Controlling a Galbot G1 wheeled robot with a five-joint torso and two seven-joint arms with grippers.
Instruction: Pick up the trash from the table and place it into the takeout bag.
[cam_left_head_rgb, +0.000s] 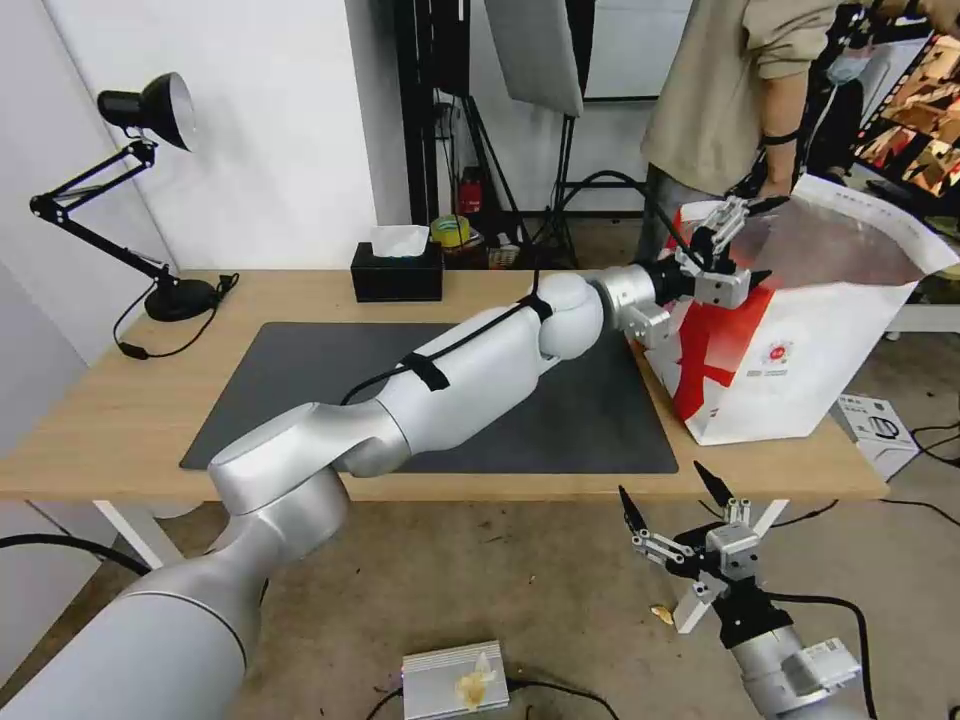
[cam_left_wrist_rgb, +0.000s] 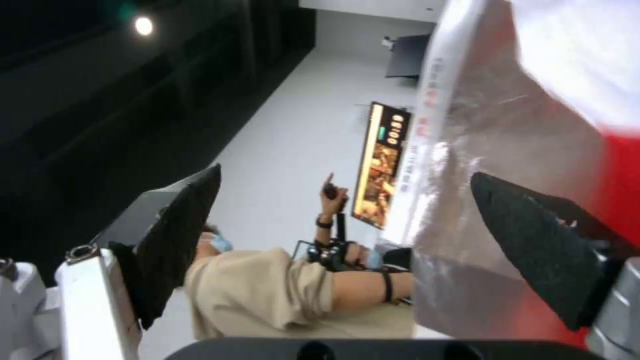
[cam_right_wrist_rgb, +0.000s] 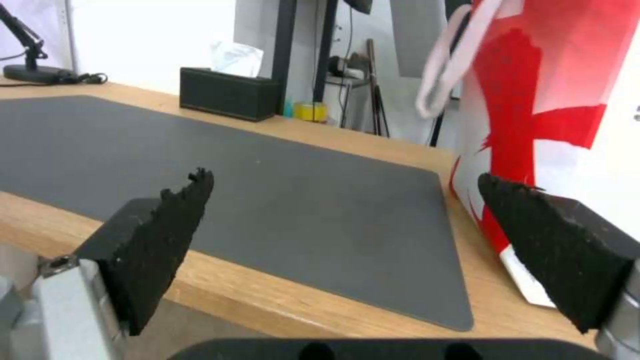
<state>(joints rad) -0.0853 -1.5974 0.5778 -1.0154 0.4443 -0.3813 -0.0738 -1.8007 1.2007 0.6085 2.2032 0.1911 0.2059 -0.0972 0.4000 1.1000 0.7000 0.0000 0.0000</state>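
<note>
Right gripper (cam_left_head_rgb: 680, 500) parked low, just off near table (cam_left_head_rgb: 120, 420) edge, jaws spread, nothing held.

Left gripper (cam_left_head_rgb: 735, 240) stretched across grey mat (cam_left_head_rgb: 330, 370), at near rim of takeout bag (cam_left_head_rgb: 800, 360), jaws spread, empty; one pad (cam_left_wrist_rgb: 533, 240) against foil lining.

Bag directly beyond fingertips, upright at table end. Likely light, soft-walled, crushable, tippy; take by strap or stiff rim.

No trash visible on mat.

A white wall (cam_left_head_rgb: 270, 130) stood behind the bench (cam_left_head_rgb: 110, 400). A black desk lamp (cam_left_head_rgb: 150, 110) rose at the bench's far corner, a black tissue box (cam_left_head_rgb: 397, 272) along its back edge. Dark stands (cam_left_head_rgb: 440, 100) and a grey panel (cam_left_head_rgb: 535, 50) filled the room beyond. The floor (cam_left_head_rgb: 520, 590) was brownish concrete, with a small silver box (cam_left_head_rgb: 455, 680) and cables on it.
</note>
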